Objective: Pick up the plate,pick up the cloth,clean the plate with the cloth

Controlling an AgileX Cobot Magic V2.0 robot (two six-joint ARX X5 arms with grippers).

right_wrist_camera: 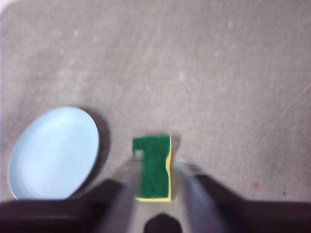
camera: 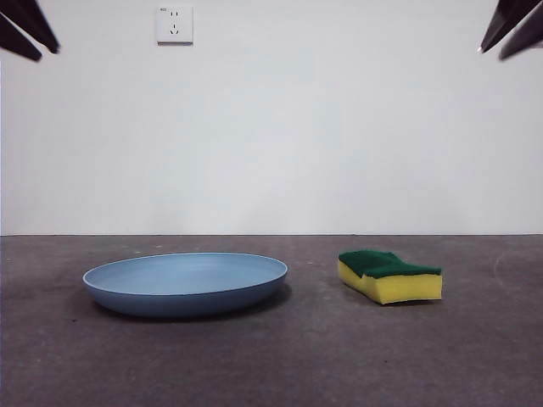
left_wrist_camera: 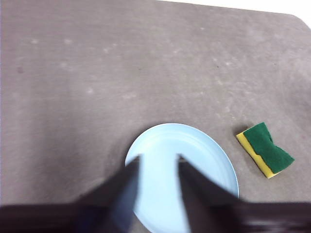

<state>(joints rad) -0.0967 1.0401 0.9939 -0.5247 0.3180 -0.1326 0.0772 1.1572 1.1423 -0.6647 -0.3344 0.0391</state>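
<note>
Left end effector [left_wrist_camera: 158, 162]: two black tapering jaws, parted, nothing between them; held high above the plate, showing in the front view only as a dark tip at the top left corner.
Plate [camera: 185, 282]: wide, shallow, round, light blue with a matte plastic look and a low raised rim; it lies flat on the bench, left of centre, apart from the sponge.
Wall socket [camera: 174, 24]: white square plate on the plain white wall, above the blue dish.
Bench [camera: 271, 365]: dark grey, rough and mottled, with faint pale specks and scuffs.
Sponge [camera: 390, 275]: small thick block, yellow foam below and a dark green scouring layer on top, sides wavy; it lies flat on the bench to the right of the plate, not touching it.
Right end effector [right_wrist_camera: 158, 162]: two black jaws, blurred, standing apart and gripping nothing; high over the sponge, which shows between them in the right wrist view.
</note>
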